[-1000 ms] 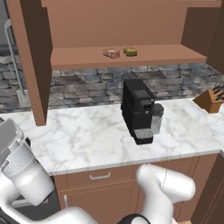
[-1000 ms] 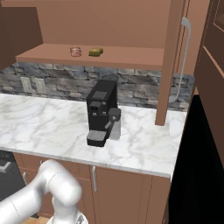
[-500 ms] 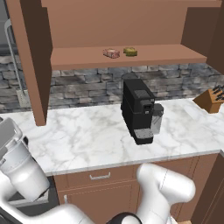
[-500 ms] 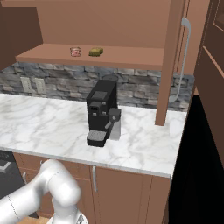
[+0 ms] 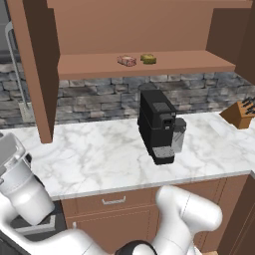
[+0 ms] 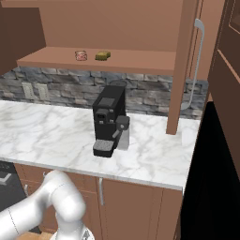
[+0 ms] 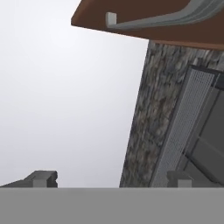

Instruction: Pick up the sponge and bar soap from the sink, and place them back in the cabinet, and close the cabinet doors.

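Pincer (image 7: 111, 177) spread wide, empty, tips aimed past a door (image 7: 148, 19) edge with its silver handle. Black coffee machine (image 5: 158, 125) upright on the marble desk (image 5: 99, 154). Farther up, soap (image 5: 127, 61) beside sponge (image 5: 148, 59) on the open cabinet (image 5: 144, 30) shelf.

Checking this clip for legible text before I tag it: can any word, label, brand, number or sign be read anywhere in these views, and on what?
No text can be read in any view.
The coffee machine: plain black, no brand or markings.
The bar soap and the sponge on the cabinet shelf: no print visible.
The knife block: unmarked.
The wall outlets: blank plates.
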Controlling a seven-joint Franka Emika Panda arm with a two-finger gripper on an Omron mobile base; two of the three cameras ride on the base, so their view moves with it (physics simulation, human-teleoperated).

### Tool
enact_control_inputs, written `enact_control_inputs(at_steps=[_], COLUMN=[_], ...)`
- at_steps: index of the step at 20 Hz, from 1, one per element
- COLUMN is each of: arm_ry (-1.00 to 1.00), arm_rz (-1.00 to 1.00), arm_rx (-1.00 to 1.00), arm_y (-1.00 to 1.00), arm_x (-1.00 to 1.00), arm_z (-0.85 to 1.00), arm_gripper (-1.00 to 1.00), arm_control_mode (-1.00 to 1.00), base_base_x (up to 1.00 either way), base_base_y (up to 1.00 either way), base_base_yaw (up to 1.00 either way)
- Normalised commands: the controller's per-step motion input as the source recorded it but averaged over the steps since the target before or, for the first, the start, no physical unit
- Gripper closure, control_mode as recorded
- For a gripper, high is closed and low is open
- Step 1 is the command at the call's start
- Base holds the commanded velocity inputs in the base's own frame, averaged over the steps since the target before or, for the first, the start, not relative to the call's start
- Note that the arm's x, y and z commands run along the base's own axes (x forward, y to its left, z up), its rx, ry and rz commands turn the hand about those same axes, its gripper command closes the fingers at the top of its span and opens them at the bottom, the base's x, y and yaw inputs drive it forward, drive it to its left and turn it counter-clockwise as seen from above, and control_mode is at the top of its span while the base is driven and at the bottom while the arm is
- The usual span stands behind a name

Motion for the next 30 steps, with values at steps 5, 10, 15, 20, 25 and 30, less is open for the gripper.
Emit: enact_control_inputs(at_steps=[5, 10, 15, 20, 25, 30], arm_ry=[-0.18, -0.17, -0.14, -0.13, -0.12, -0.12], arm_rz=[0.00, 0.00, 0.00, 0.00, 0.00, 0.00], arm_rx=[0.04, 0.06, 0.05, 0.06, 0.04, 0.07], arm_y=[0.08, 0.08, 0.18, 0.18, 0.22, 0.04], arm_x=[0.42, 0.44, 0.50, 0.54, 0.54, 0.42], arm_z=[-0.36, -0.32, -0.33, -0.20, -0.24, -0.10], arm_gripper=[-1.00, -1.00, -1.00, -1.00, -1.00, -1.00], arm_control_mode=[-1.00, -1.00, -1.00, -1.00, -1.00, -1.00], base_base_x=[0.00, 0.00, 0.00, 0.00, 0.00, 0.00], base_base_y=[0.00, 0.00, 0.00, 0.00, 0.00, 0.00], base_base_yaw=[0.00, 0.00, 0.00, 0.00, 0.00, 0.00])
